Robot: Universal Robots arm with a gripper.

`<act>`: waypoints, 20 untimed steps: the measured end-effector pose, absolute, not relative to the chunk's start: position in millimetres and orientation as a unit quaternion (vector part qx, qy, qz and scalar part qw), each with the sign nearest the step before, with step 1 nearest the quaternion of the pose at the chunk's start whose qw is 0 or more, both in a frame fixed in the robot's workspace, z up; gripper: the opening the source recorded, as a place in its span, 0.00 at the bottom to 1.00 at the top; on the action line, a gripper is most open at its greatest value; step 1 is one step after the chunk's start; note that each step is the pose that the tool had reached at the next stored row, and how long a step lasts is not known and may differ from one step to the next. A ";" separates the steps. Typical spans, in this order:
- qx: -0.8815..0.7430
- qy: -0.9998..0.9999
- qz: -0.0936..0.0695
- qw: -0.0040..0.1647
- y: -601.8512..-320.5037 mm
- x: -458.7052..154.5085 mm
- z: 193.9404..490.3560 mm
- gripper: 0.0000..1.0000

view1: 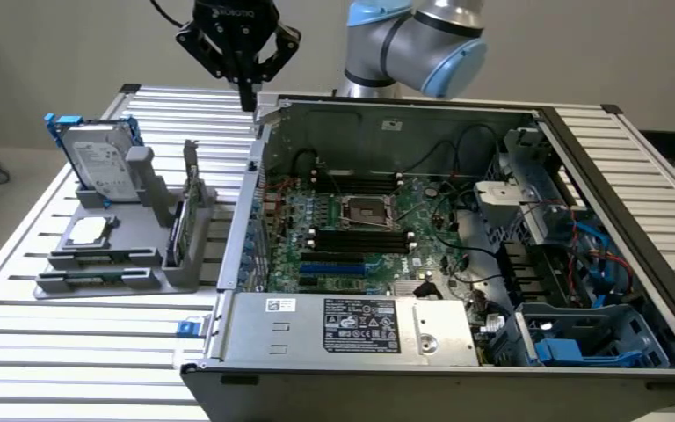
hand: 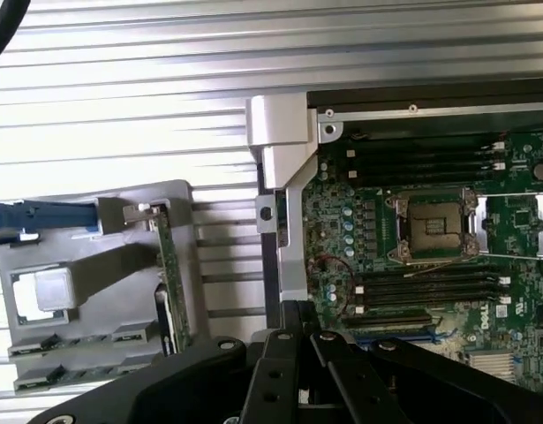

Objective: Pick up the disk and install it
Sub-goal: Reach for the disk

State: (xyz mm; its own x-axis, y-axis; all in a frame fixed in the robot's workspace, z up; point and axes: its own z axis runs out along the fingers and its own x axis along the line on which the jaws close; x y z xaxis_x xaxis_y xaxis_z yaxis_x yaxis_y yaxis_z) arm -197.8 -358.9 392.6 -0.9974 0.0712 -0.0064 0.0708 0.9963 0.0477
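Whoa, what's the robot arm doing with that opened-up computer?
The robot arm's gripper hangs shut and empty above a corner of the open computer case. The disk it is meant to install stands upright in the grey holder on the exterior view's left, with nothing touching it.

Hand (view1: 247, 98) closed near case (view1: 361, 132); disk (view1: 97, 163) upright.

Slatted metal table (view1: 68, 352), grey parts stand (view1: 103, 283), open computer case (view1: 431, 391)

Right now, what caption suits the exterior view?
Shut gripper hangs near open computer case; disk stands on edge in grey holder.
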 end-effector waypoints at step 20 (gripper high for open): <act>0.036 0.999 0.024 -0.001 -346.2 -289.0 391.2 0.11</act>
